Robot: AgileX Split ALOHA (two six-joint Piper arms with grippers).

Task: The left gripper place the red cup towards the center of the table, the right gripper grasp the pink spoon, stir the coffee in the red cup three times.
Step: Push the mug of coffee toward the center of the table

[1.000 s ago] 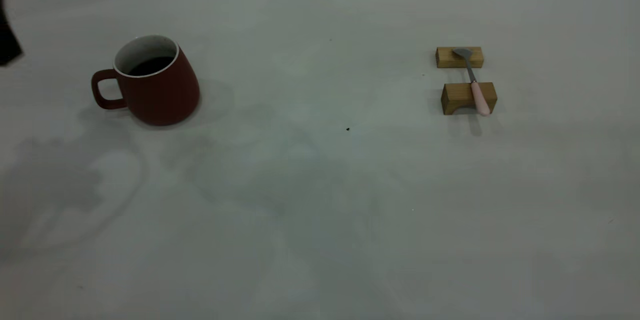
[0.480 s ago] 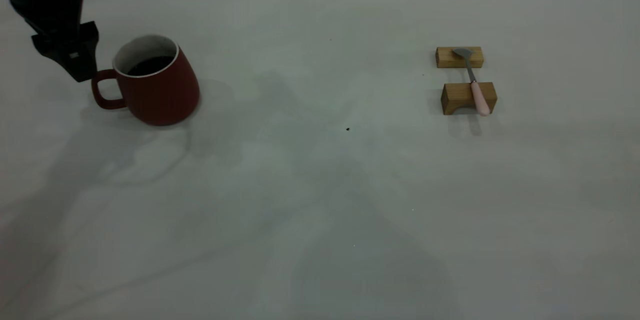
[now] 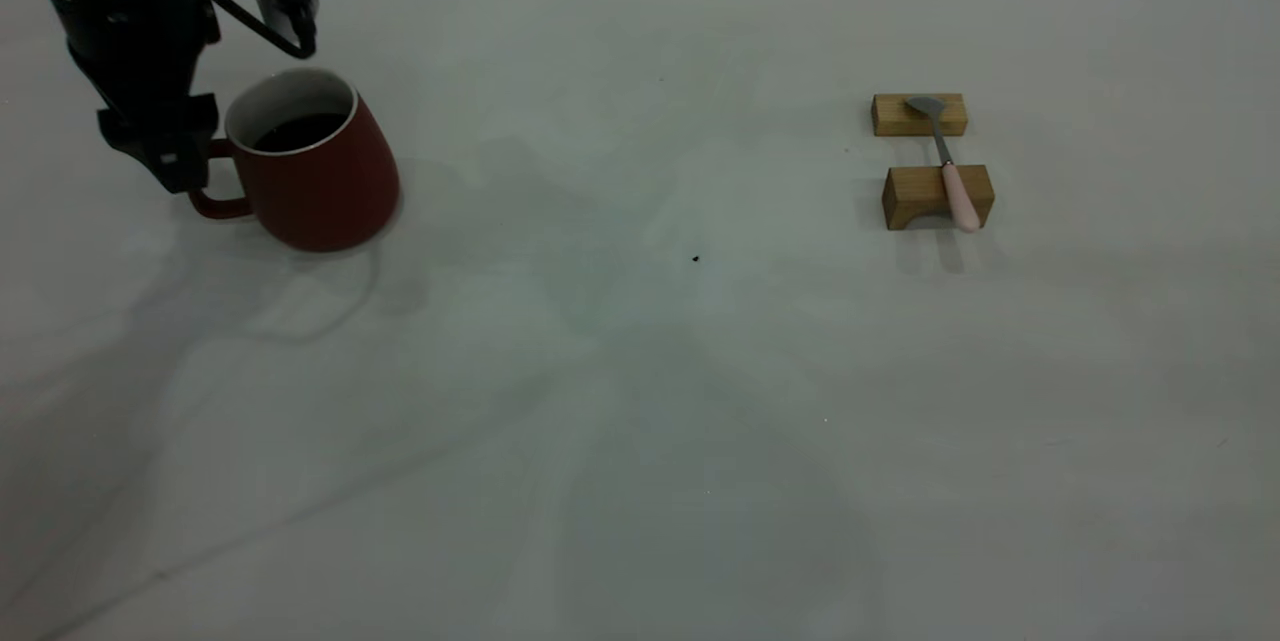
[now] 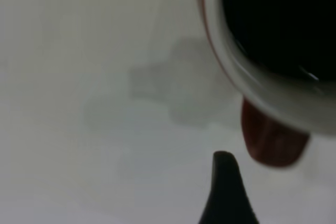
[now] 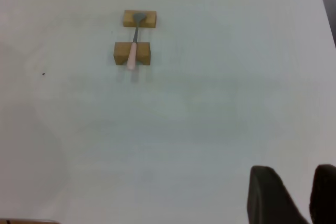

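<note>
My left gripper (image 3: 175, 161) hangs low at the far left of the table (image 3: 640, 401), right at the loop handle of the red cup (image 3: 320, 171); in the exterior view its black body covers most of the handle, and I cannot tell whether my fingers stand wide or narrow around it. In my left wrist view only one dark fingertip (image 4: 226, 192) shows, just beside the red handle (image 4: 270, 140), apart from it by a thin strip of tabletop. The red cup stands upright on the left side of the table, well away from the middle, with coffee (image 3: 300, 131) dark inside its white interior; the same liquid fills the mug's mouth in the left wrist view (image 4: 278, 19). Far to the right, the pink spoon (image 3: 948, 166) lies across two small wooden blocks (image 3: 925, 196), its grey bowl on the farther block and its pink handle over the nearer one. My right gripper (image 5: 311, 195) is held high and well apart from the spoon (image 5: 133, 45), its two dark fingers showing with a small gap between them.
</note>
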